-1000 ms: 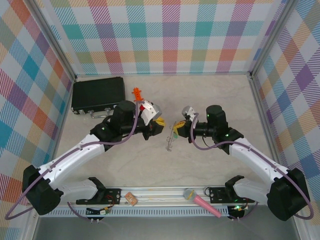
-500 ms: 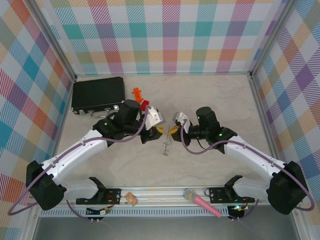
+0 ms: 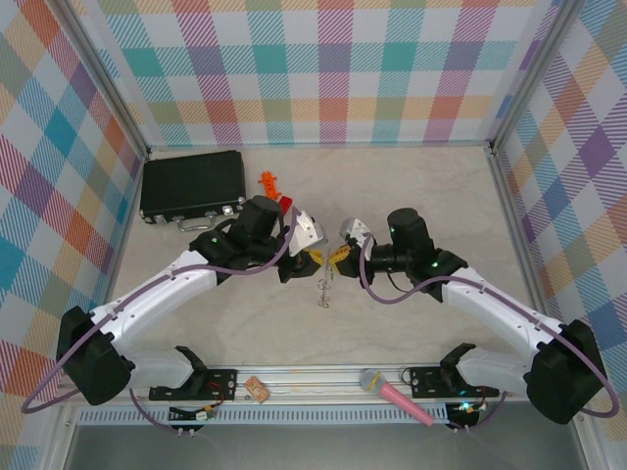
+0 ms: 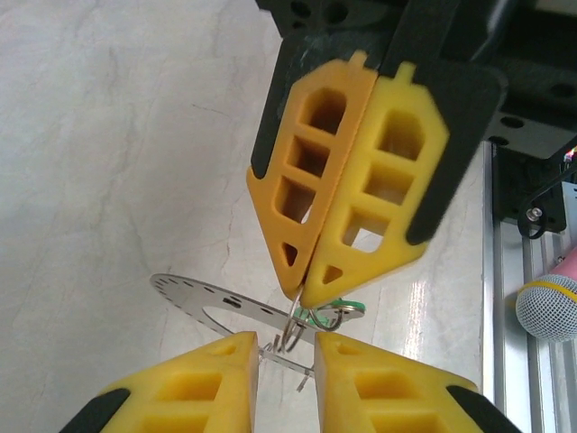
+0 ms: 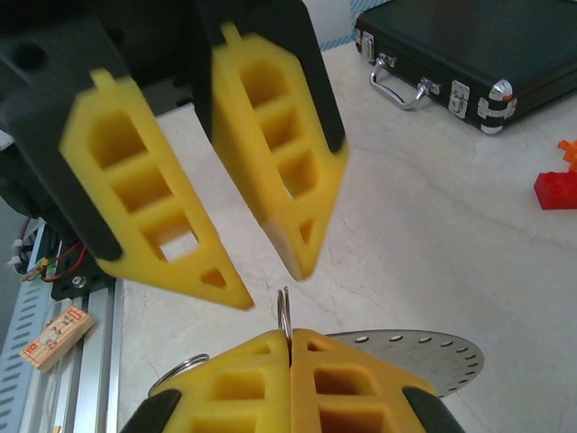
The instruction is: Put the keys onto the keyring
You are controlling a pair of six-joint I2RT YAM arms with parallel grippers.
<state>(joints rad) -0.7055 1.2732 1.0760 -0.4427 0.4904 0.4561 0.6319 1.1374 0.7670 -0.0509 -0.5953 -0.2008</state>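
Two robot arms, the left (image 3: 157,299) and the right (image 3: 490,304), meet tip to tip at the middle of a pale marble-look table (image 3: 411,196). One black case (image 3: 191,184) lies at 10 o'clock on the table. One pink microphone (image 3: 397,395) rests on the rail at 5 o'clock.

The right gripper (image 5: 290,336) is pressed fully closed, pinching one thin wire loop (image 5: 284,311) that stands up between its yellow pads. The left gripper (image 4: 285,338) faces it with its fingers partly apart and nothing clamped between them. The loop sits in the gap at its tips.

One flat silver keyring (image 4: 194,293), slotted around its rim, reaches out from the pinch point toward 9 o'clock in the left wrist view. It does not touch the table.

One red block (image 5: 559,189) and one orange toy piece (image 3: 267,181) lie at 11 o'clock from the grippers, near the case. One small box-like block sits on the rail. One green-headed key (image 4: 343,309) peeks out just beside the right gripper's tips, at 3 o'clock from the loop.
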